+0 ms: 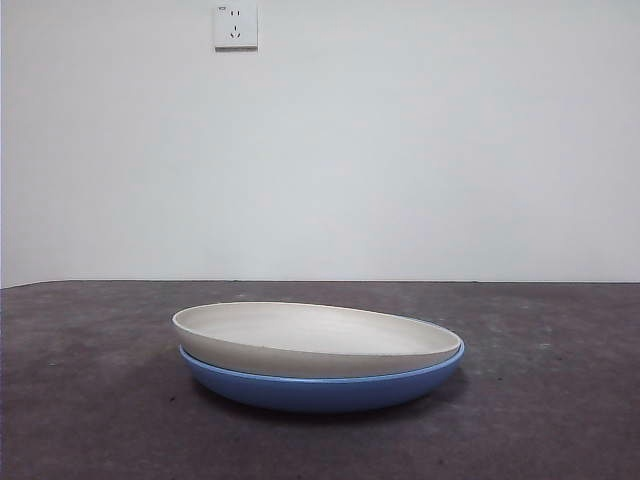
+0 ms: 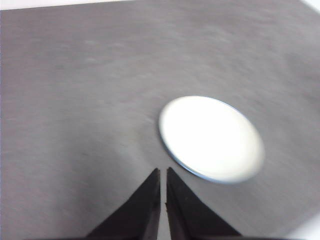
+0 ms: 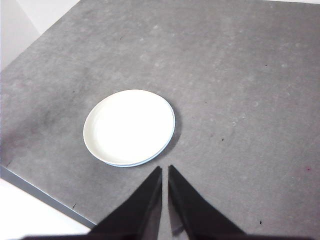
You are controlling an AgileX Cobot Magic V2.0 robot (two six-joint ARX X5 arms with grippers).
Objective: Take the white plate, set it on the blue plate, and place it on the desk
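Note:
The white plate sits stacked in the blue plate on the desk, slightly tilted and shifted left. In the left wrist view the white plate shows with a thin blue rim under it; the picture is blurred. In the right wrist view the white plate covers the blue plate, whose rim peeks out. My left gripper is shut and empty, high above the desk, apart from the plates. My right gripper is shut and empty, also high above. Neither arm shows in the front view.
A white wall with a socket stands behind the desk. The desk's edge runs close to the plates in the right wrist view. Bare desk surface lies around the stack.

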